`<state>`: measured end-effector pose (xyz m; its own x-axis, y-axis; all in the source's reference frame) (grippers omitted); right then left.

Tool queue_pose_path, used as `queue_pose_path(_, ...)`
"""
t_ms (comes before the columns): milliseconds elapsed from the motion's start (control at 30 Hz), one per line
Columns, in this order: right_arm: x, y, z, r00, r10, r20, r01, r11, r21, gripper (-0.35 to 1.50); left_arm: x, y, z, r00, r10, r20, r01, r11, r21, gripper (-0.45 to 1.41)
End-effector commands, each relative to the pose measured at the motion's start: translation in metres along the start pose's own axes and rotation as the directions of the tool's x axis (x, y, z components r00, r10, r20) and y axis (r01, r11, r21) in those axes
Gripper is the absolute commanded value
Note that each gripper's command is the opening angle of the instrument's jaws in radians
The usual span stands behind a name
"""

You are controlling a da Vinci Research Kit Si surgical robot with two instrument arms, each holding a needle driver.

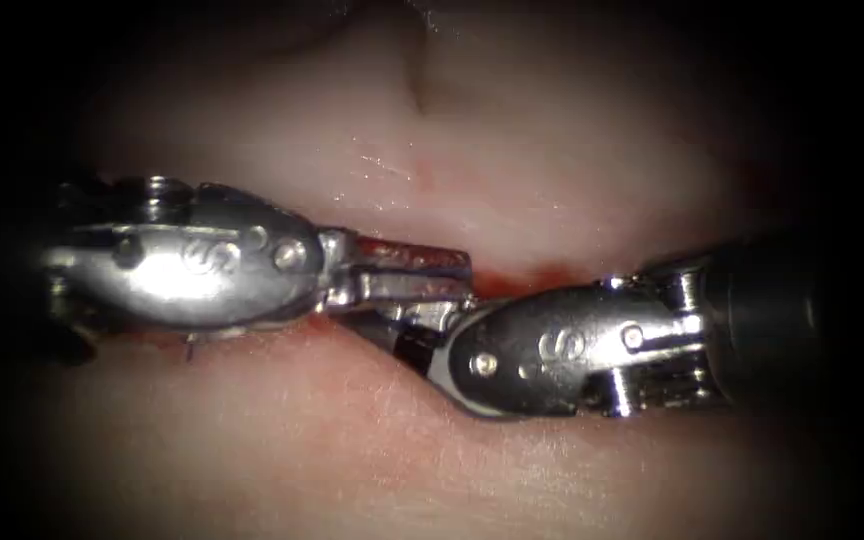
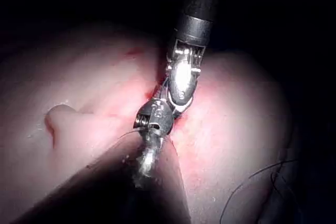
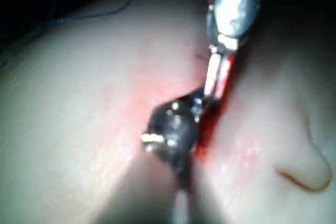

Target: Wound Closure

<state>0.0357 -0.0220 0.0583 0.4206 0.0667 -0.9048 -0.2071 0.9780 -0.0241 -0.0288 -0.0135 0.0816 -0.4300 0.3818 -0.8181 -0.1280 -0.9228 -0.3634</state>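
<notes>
The left tool point(image 1: 457, 272) reaches in from the left and lies along the cut point(image 1: 542, 280) in the tissue point(image 1: 512, 150). Its two jaws lie together with only a thin seam between them, and red fluid coats the upper one. I see nothing held in them. The right tool point(image 1: 407, 340) comes in from the right, and its tip is tucked under the left tool's jaws. I cannot make out the needle. In the left wrist view the left tool point(image 2: 160, 103) and the right tool point(image 2: 167, 94) meet tip to tip over the red cut point(image 2: 157, 80). The right wrist view shows the left tool point(image 3: 212, 90).
A short thread end point(image 1: 190, 350) pokes out under the left tool's wrist. Dark thread point(image 2: 252, 182) trails loose over the tissue edge, and blue thread point(image 3: 105, 11) lies across the tissue. A raised fold of tissue point(image 1: 422, 70) stands behind the cut.
</notes>
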Motion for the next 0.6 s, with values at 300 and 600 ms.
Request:
queue_pose_path(300,-0.0005,-0.0011,-0.0057,0.998,0.058,0.015,-0.058,0.998,-0.017,1.46,0.0003,-0.0014,-0.0034,0.999,-0.031,-0.014,0.031,0.999,0.028,-0.45)
queue_pose_path(600,0.0003,0.0026,-0.0129,0.995,0.097,-0.005,-0.097,0.995,-0.038,1.46,-0.0027,-0.0056,-0.0091,0.999,-0.053,0.009,0.051,0.992,0.111,-0.45)
